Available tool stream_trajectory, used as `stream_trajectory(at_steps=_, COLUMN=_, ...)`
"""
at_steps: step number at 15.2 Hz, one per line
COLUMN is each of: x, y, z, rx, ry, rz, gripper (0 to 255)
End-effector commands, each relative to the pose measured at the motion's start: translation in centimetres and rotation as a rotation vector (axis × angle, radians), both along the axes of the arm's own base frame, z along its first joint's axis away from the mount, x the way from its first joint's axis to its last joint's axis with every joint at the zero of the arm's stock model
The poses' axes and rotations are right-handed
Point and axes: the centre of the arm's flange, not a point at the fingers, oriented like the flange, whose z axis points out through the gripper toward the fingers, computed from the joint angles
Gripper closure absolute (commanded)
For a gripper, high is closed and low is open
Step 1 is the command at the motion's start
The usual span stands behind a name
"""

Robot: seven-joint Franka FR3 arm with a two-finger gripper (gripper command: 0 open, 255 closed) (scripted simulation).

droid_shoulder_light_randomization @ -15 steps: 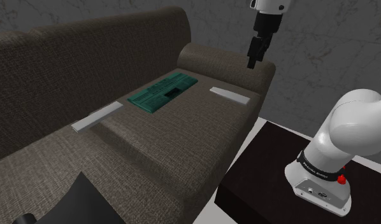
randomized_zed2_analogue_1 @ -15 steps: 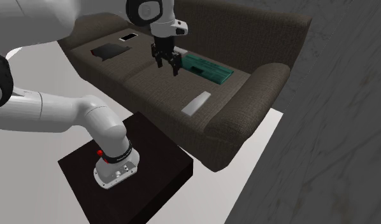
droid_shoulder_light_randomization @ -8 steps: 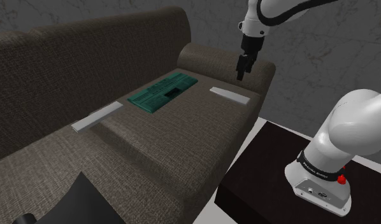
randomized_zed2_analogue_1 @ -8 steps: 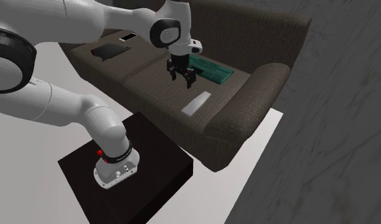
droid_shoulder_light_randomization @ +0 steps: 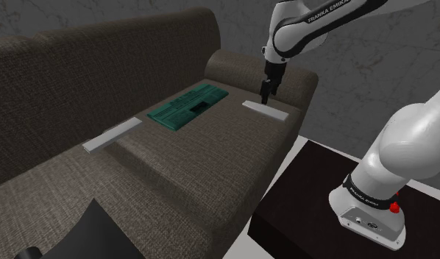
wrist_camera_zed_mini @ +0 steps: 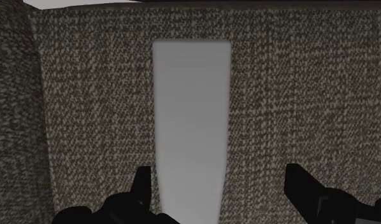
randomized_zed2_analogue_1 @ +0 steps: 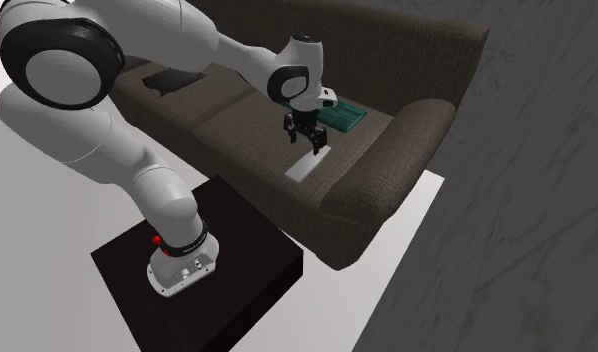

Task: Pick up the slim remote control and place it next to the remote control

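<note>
While I watch from the shoulder view, the gripper (droid_shoulder_light_randomization: 265, 94) hangs pointing down over the slim remote (droid_shoulder_light_randomization: 265, 110), which lies flat on the sofa (droid_shoulder_light_randomization: 174, 184) seat close to the armrest (droid_shoulder_light_randomization: 244, 68). That remote is a plain pale grey bar with no buttons drawn on it.

From the wrist view I see the gripper (wrist_camera_zed_mini: 220, 184) with its fingers (wrist_camera_zed_mini: 143, 183) wide apart and nothing between them but the slim remote (wrist_camera_zed_mini: 190, 121) on the brown weave below. The bar runs straight away from the hand, lengthwise between the two fingers, and it sits nearer one finger than the other. Neither finger touches it here, so nothing is held.

In the second exterior view the gripper (randomized_zed2_analogue_1: 309, 143) is over the far end of the slim remote (randomized_zed2_analogue_1: 307, 164), just beside the armrest (randomized_zed2_analogue_1: 387, 165). The tips look just above the bar, though from these angles I cannot be sure of the gap.

On the same seat, a teal slab (droid_shoulder_light_randomization: 189, 106) lies between the slim remote and the other remote (droid_shoulder_light_randomization: 110, 136), a second grey bar well apart, further toward the shoulder view's left. A black shape (droid_shoulder_light_randomization: 93, 232) sits at the near end of the sofa. The arm's base stands on the dark stand (droid_shoulder_light_randomization: 299, 199) beside the sofa.
</note>
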Motion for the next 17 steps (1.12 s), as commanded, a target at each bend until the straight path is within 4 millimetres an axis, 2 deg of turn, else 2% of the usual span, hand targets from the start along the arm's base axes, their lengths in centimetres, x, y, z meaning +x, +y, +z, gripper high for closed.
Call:
stream_trajectory(at_steps=1, x=1.5, y=-0.7, z=-2.1, rx=-0.005, ry=-0.001, rz=0.003, gripper=0)
stream_trajectory(at_steps=2, x=2.0, y=-1.0, z=-2.8, rx=-0.006, ry=0.0, rz=0.004, gripper=0)
stream_trajectory(at_steps=10, x=2.0, y=-1.0, z=-6.8, rx=-0.006, ry=0.0, rz=0.004, gripper=0)
stream_trajectory(at_steps=17, x=2.0, y=-1.0, z=-6.8, rx=-0.006, ry=0.0, rz=0.004, gripper=0)
